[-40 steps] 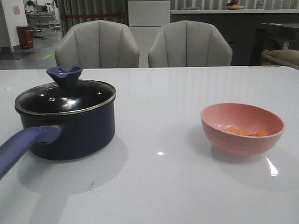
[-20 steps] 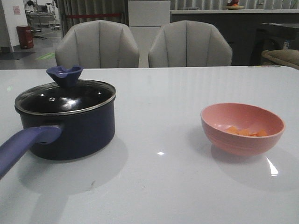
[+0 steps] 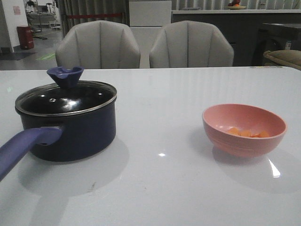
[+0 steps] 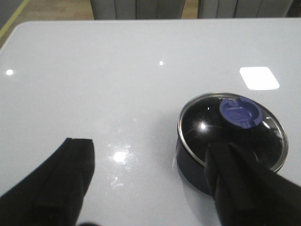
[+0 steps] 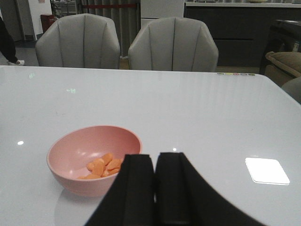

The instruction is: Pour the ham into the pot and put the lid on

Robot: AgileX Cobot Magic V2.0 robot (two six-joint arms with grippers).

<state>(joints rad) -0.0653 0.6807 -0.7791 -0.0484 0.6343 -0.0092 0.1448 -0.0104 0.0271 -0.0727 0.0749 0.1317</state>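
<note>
The dark navy pot [image 3: 70,132] stands at the table's left with its purplish-blue handle [image 3: 23,148] pointing toward the front. The glass lid [image 3: 66,99] with the blue knob [image 3: 65,75] sits on it. The ham [image 3: 247,133], a few orange-pink chunks, lies in the pink bowl [image 3: 244,129] at the right. In the left wrist view my left gripper [image 4: 148,153] is open above the table beside the pot [image 4: 190,160]; one finger [image 4: 235,174] overlaps the lid [image 4: 207,120]. In the right wrist view my right gripper [image 5: 155,162] is shut and empty, beside the bowl [image 5: 70,155] and ham [image 5: 101,167].
Two grey chairs [image 3: 99,44] [image 3: 190,44] stand behind the white table [image 3: 160,94]. Neither arm shows in the front view.
</note>
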